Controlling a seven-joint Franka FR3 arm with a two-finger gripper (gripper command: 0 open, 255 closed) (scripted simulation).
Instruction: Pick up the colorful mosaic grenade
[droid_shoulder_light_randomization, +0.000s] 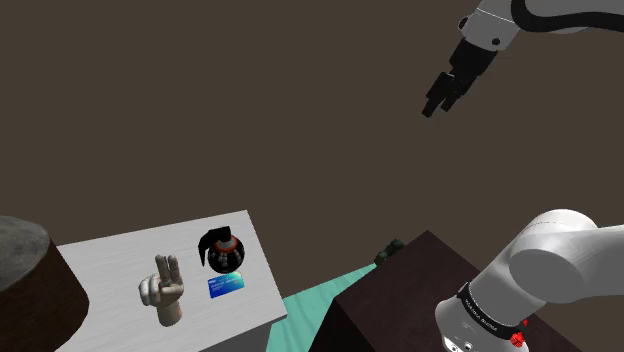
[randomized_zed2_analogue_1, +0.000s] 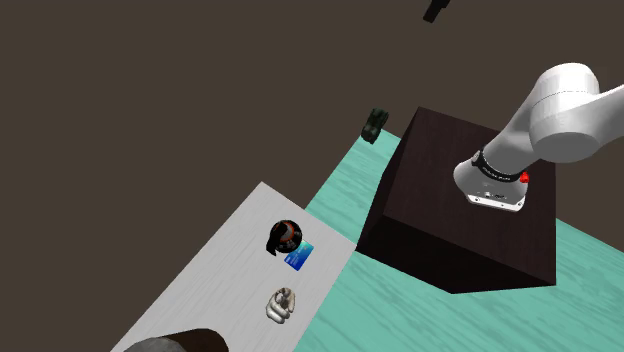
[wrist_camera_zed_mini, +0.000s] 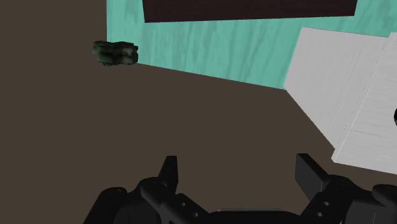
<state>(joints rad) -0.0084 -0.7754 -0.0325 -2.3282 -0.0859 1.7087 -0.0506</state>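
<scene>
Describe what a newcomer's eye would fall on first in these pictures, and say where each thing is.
The black gripper hangs open at the shoulder view's upper right, well away from the table. On that pale table a dark grenade with a reddish top stands beside a blue card and a pale hand figure making a V sign. The arm's dark box stand sits on a teal floor.

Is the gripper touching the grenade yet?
Apart. In the shoulder view the gripper hangs high in the air, while the grenade sits on the white table far below, with a wide gap between them.
</scene>
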